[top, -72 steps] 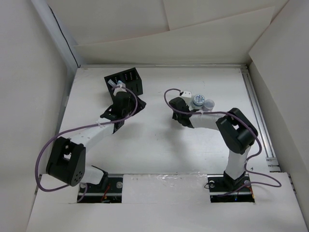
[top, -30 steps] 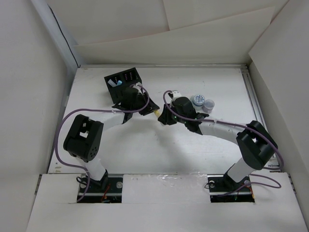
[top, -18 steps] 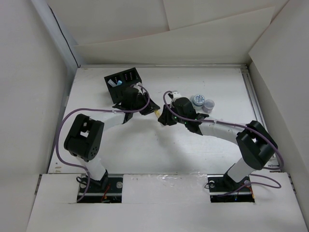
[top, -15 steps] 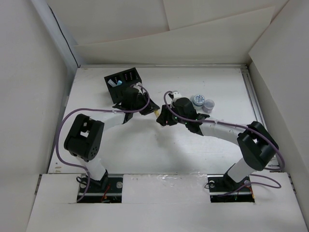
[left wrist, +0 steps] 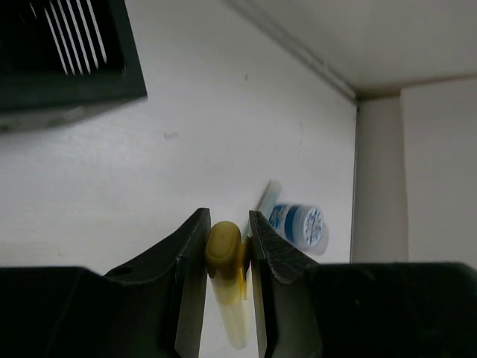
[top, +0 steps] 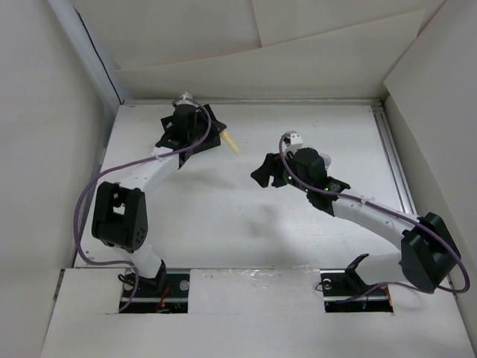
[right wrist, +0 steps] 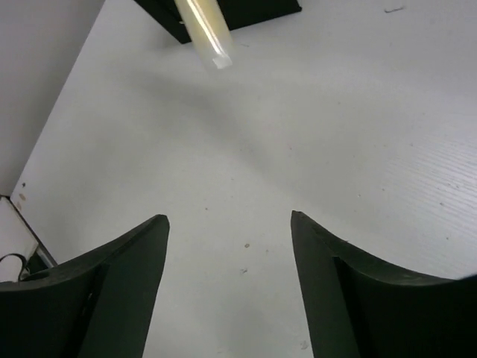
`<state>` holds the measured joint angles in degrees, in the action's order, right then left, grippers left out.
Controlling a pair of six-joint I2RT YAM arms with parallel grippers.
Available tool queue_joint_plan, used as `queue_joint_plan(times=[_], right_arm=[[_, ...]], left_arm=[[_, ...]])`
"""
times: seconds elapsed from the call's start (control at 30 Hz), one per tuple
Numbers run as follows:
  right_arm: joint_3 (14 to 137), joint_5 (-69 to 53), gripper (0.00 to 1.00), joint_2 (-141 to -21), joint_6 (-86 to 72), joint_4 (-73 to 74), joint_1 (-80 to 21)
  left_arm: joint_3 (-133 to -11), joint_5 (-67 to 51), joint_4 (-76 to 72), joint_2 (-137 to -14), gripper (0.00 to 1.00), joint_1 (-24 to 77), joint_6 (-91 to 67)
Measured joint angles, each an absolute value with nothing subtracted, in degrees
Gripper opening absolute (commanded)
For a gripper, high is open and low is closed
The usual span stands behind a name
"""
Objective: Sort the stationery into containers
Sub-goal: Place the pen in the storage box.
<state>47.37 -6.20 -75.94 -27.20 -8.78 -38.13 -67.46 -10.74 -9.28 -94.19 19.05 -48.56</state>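
Our left jaws are shut tight on the yellow stick (left wrist: 226, 257) — it sits pinched right between the two tips. From above we see one end of it poke out past the jaws, toward the right arm (top: 358, 209). The black box (left wrist: 67, 82) is ahead of these jaws and off to their left, close by, and the stick is not in it. We can see thin white lines inside the box, but we cannot tell what they are. Farther ahead of the left jaws, a bit to their right, a small round piece (left wrist: 302, 226) with a blue top lies on the white worktop (top: 246, 224). A pale thin thing (left wrist: 267, 200) lies just beside it, too blurry for us to name.

Our right jaws are wide open. Nothing is between them — only worktop shows in the gap. Well ahead of them, to their left, is the tip of the yellow stick, and the dark edge of the box is just behind it. The right jaws touch neither one. From above, the two pairs of jaws are well apart, with worktop between them.
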Motion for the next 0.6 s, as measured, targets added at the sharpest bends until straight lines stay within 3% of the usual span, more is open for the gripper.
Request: queue_joint_plan(times=[0.03, 0.07, 0.1, 0.2, 0.47, 0.6], right_arm=[[46.98, -6.07, 0.60, -75.77, -27.24, -8.99, -37.56], [46.72, -6.00, 0.38, -75.77, -27.27, -8.99, -37.01], [46.48, -6.00, 0.28, -75.81, -27.27, -8.97, -36.60], [45.95, -6.00, 0.10, -75.83, -27.90, -8.93, -35.48], [45.89, -6.09, 0.20, -75.40, -28.23, -8.97, -34.59], [45.89, -6.09, 0.33, -75.33, -28.42, -8.97, -33.93]], left_arm=[[-69.56, -9.02, -8.49, -93.95, 0.00, 18.26, -48.62], [-71.61, -7.29, -7.77, -93.80, 0.00, 17.32, -48.64], [-73.76, -5.58, -6.83, -93.69, 0.00, 16.27, -48.69], [-79.35, -0.25, -3.99, -93.69, 0.00, 12.23, -48.77], [-90.06, 18.02, 5.54, -95.09, 0.00, 5.10, -45.80], [-92.09, 26.06, 7.44, -96.42, 0.00, 5.58, -42.46]])
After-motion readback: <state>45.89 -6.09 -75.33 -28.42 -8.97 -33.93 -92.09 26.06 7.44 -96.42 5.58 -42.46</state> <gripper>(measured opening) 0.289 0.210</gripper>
